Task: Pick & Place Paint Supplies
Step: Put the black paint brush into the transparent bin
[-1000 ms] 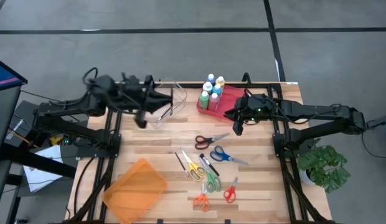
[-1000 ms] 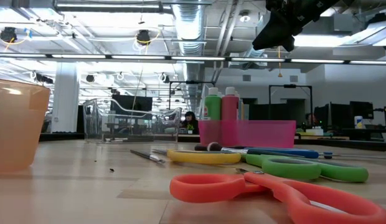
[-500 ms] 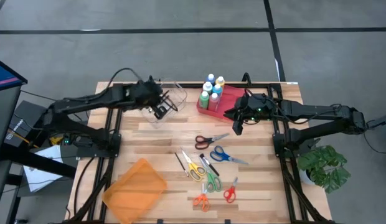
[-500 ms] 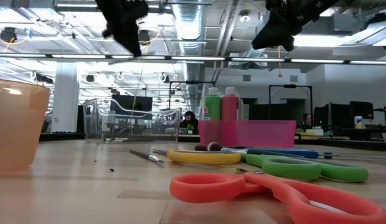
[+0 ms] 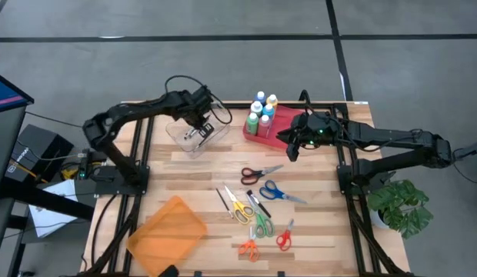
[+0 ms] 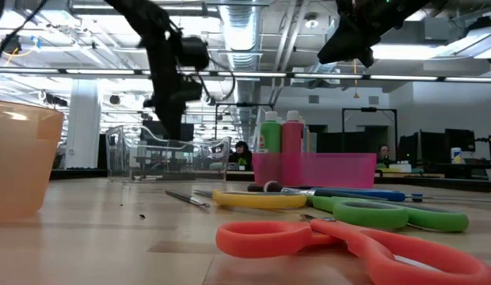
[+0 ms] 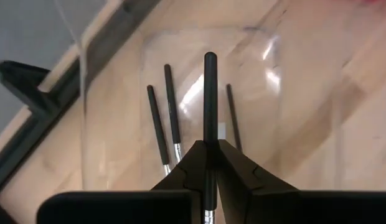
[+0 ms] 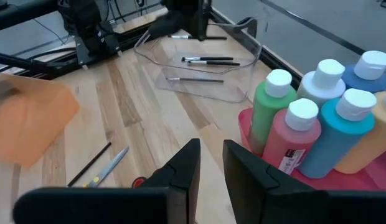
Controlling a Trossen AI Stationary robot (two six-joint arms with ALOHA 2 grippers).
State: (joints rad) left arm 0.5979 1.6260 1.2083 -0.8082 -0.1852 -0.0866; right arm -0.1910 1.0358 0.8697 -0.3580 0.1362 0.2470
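**Brush held over clear bin; paint bottles untouched in pink tray**

The left gripper is seen clenched on a thin dark paintbrush, held above the clear plastic bin; three more brushes are seen lying on the bin's floor; the step in hand is judged to be the dropping of this brush into the bin; a lowering and a release are called for next, with the handle kept inside the walls. The right gripper is poised just beside the pink tray, its fingers slightly parted and nothing held between them. The paint bottles are noted upright and packed together in that tray, white-capped, in green, red-pink, blue and yellow; none is lifted; a straight descent over one cap is likely needed, neighbours standing close. Scissors and an orange bin lie nearer the front edge.
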